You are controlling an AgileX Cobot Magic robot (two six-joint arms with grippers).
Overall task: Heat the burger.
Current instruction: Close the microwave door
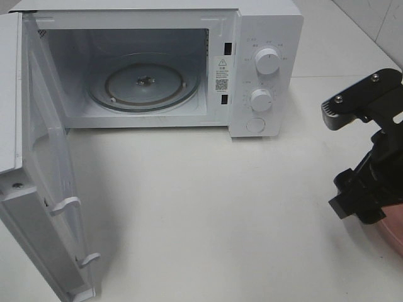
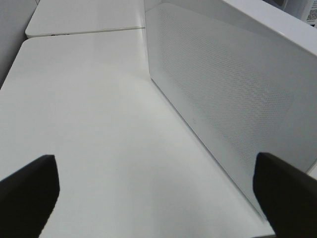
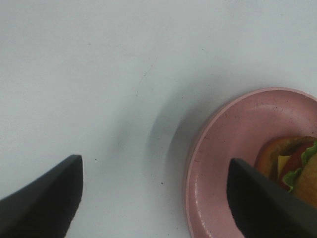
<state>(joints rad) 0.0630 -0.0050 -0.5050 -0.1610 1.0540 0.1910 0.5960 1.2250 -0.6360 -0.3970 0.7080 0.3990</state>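
The burger (image 3: pixel 293 166) lies on a pink plate (image 3: pixel 223 148); only its edge shows in the right wrist view, with golden bun, green lettuce and red filling. My right gripper (image 3: pixel 153 201) is open, its fingers standing either side of the plate's rim, one over bare table and one over the plate beside the burger. In the high view the right arm (image 1: pixel 368 176) hides the burger and only a sliver of the plate (image 1: pixel 394 231) shows. The left gripper (image 2: pixel 158 198) is wide open over bare table, next to the microwave's perforated wall (image 2: pixel 228 84).
The white microwave (image 1: pixel 267 69) stands at the back with its door (image 1: pixel 44 182) swung fully open to the left. A glass turntable (image 1: pixel 145 82) sits in the cavity. White table (image 1: pixel 208 207) stretches in front of it.
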